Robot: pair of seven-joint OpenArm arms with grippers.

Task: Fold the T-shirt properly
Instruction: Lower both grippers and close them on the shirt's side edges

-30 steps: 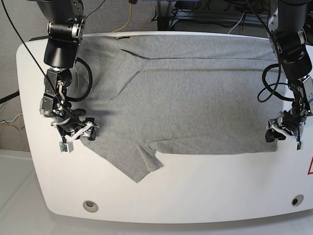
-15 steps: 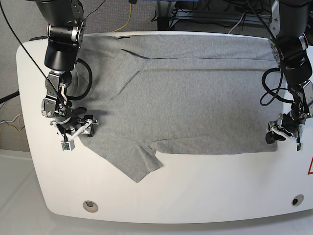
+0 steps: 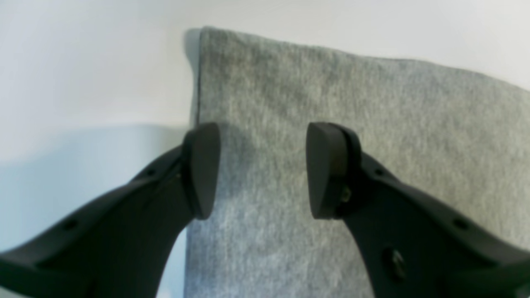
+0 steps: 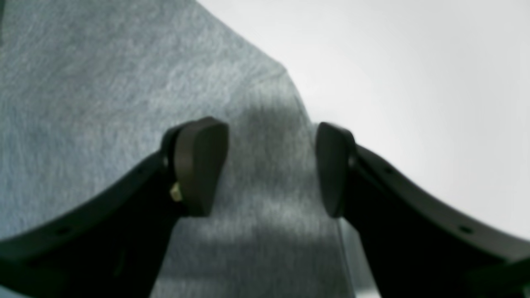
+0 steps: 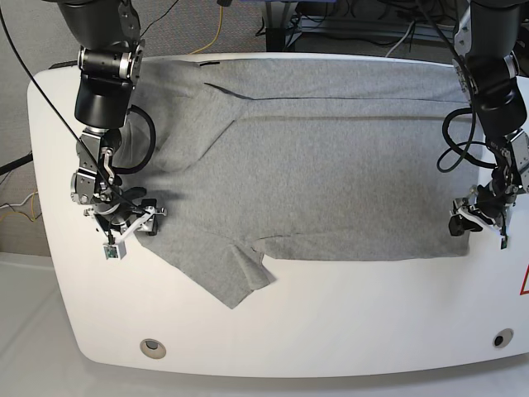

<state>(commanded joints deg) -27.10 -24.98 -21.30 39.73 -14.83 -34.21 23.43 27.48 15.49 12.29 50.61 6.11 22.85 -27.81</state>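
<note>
The heather-grey T-shirt (image 5: 331,174) lies spread flat on the white table (image 5: 347,322), plain side up, with one sleeve (image 5: 235,277) pointing toward the front edge. My right gripper (image 5: 140,222) is on the left of the base view, low over the shirt's side edge. In its wrist view the right gripper (image 4: 269,167) is open, with the cloth's edge (image 4: 298,103) running between the fingers. My left gripper (image 5: 464,227) sits at the shirt's front right corner. Close up, the left gripper (image 3: 263,171) is open over the grey cloth (image 3: 331,82), nothing pinched.
Two round holes (image 5: 152,347) (image 5: 500,338) sit near the table's front edge. A red warning sticker (image 5: 525,285) is at the right rim. Cables and floor lie behind the table's far edge. Bare white table (image 3: 83,62) borders the shirt's corner.
The gripper on the left of the base view has stayed at about the same spot at the shirt's edge. The other gripper rose a touch. The shirt has not moved.
</note>
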